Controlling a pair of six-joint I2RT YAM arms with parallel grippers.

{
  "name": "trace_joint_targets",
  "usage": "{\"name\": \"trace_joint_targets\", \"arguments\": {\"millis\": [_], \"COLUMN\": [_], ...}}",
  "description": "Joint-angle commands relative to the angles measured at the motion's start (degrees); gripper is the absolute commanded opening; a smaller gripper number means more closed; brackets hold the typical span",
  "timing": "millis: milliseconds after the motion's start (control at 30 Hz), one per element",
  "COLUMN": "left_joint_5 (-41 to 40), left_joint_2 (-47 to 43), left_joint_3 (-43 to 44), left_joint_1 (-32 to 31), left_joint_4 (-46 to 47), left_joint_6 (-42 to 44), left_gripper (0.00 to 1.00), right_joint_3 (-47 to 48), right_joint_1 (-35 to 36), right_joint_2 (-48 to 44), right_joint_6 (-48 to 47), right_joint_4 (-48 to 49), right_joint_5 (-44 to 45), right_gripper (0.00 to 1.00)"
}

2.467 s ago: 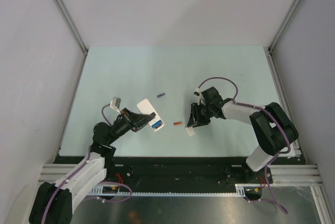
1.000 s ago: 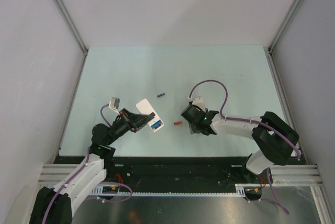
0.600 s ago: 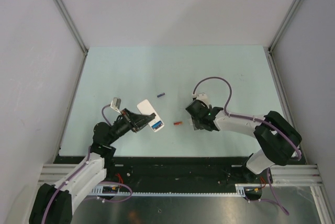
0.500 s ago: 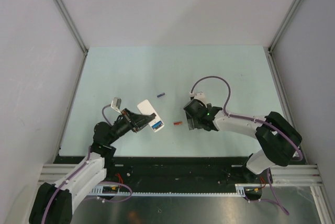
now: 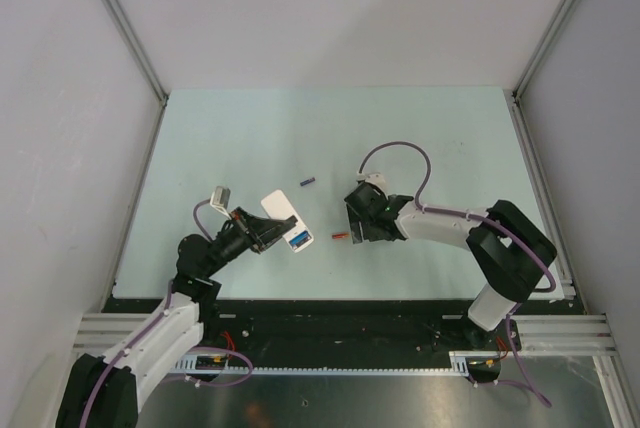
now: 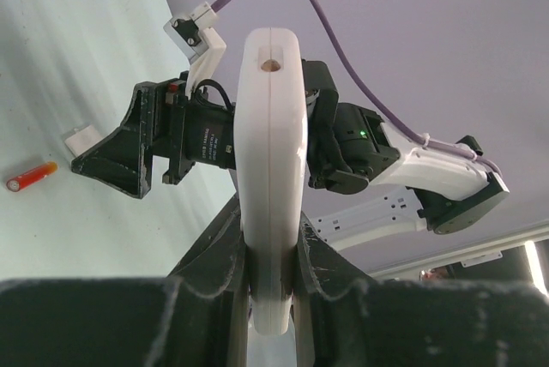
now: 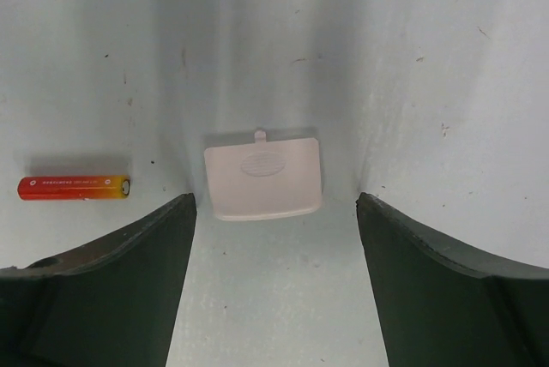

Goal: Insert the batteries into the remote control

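Left hand [image 6: 273, 285] was clamped on the remote control [image 6: 273, 127], held flat, back up. Right of the remote, an orange-red battery [image 7: 74, 187] lay unloaded on the counter [image 7: 446, 58]; beyond it the right hand [image 7: 274, 208] gaped empty over the cover [image 7: 263, 175]. Loading looked barely begun.

Bright, even diffuse light; faint soft shadow beside battery [image 7: 75, 187]; left-wrist foreground dark, blurred.

Top view looks down from behind; left wrist low, right wrist straight down, sharing the orange-red cylindrical battery [image 7: 74, 187].
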Motion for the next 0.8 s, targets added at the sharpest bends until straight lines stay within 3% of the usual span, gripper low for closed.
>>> {"name": "trace_joint_targets", "arguments": {"millis": [0,567,767], "left_joint_5": [-0.36,-0.8,-0.71], "left_joint_2": [-0.93,-2.08,-2.25], "left_joint_3": [-11.05,-11.67,-11.58], "left_joint_1": [0.28,0.28,0.28], "left_joint_4": [1.83,1.3,1.21], "left_joint_6": [0.48,0.13,0.13], "left_gripper": [0.0,0.0,0.0], "right_joint_3": [1.72,1.9,1.9], "right_joint_1": [-0.85,-1.91,-2.0], "right_joint_2": [0.47,3.54,3.55], "right_joint_6": [0.32,-2.05,-2.93], "right_joint_4": [0.55,-0.41,-1.55], "right_joint_5": [-0.63,-5.55,-6.61], "right_gripper": [0.8,0.63,0.68]}}
